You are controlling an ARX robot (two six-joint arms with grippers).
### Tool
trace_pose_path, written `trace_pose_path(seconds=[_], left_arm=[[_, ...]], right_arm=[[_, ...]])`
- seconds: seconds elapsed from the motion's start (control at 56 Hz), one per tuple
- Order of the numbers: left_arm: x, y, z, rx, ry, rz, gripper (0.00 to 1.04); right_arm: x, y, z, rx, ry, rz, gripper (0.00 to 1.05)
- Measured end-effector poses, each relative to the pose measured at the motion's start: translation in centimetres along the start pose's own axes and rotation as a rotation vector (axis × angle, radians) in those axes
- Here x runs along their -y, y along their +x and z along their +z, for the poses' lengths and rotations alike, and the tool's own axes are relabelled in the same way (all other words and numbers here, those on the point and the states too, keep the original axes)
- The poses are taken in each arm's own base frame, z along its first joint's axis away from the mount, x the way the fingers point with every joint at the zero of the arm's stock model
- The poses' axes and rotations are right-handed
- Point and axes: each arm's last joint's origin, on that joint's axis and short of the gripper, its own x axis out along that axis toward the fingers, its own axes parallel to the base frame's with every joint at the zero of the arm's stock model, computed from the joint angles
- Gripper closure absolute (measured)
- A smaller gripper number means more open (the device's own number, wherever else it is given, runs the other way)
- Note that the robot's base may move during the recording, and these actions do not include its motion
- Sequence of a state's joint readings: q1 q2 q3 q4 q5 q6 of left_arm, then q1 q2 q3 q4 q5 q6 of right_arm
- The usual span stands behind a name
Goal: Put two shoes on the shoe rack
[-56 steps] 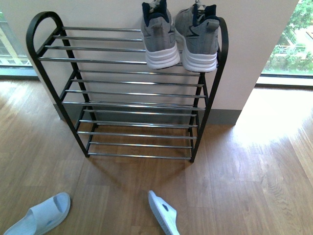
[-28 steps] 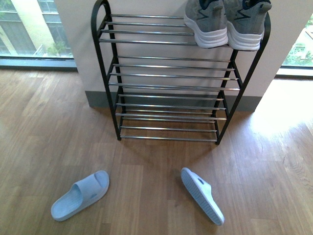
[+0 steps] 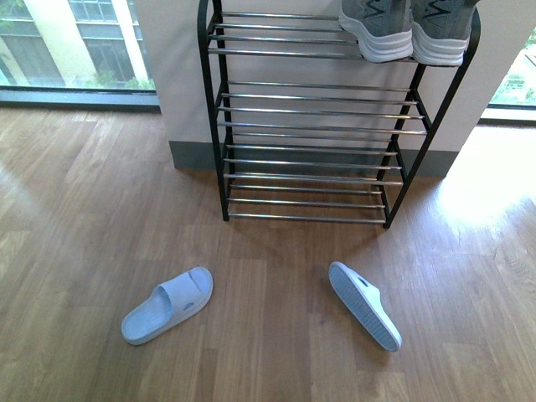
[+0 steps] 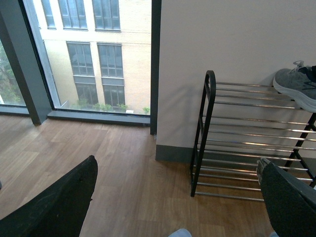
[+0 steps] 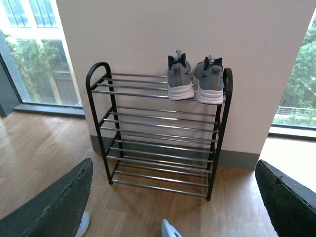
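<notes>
From the front camera neither arm shows, so I go by the wrist views for the tools. The left gripper [image 4: 177, 162] has its two dark fingers spread wide with nothing between them, and the right gripper [image 5: 174, 164] is the same: splayed apart and empty. Both hang above the wood floor [image 3: 75, 209], facing the rack.

The shoe rack [image 3: 318, 111] stands with its back to the white wall [image 3: 172, 75], which has a window [image 3: 75, 42] on either side. It has a black frame with rounded tops and several tiers of thin chrome bars. The grey sneakers [image 3: 377, 29] sit on the top tier at its right end, side by side and just beside the right-hand frame. Their heels point towards me and their white soles rest on the front bars. The right wrist view shows the whole pair [image 5: 194, 83] there, with navy lining at the collars. The lower tiers hold no shoes.

The pale blue slides are down on the floor in front of the rack, well apart from each other. One slide [image 3: 167, 306] lies flat, strap up, out past the rack's left end and angled across the boards. The other slide [image 3: 364, 306] lies nearer the rack's right leg and seems tipped on its edge, though I cannot be sure.
</notes>
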State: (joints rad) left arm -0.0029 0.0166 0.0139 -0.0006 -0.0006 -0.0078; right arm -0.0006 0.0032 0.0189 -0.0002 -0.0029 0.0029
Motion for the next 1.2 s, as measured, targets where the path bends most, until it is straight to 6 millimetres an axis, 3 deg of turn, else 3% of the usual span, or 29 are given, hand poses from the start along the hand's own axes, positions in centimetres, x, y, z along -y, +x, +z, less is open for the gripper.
trace_pose_path(seconds=[1.197], left_arm=[[0.0,0.0,0.0,0.0,0.0,0.0,0.09]], right_arm=[[0.0,0.0,0.0,0.0,0.0,-0.001,0.09]])
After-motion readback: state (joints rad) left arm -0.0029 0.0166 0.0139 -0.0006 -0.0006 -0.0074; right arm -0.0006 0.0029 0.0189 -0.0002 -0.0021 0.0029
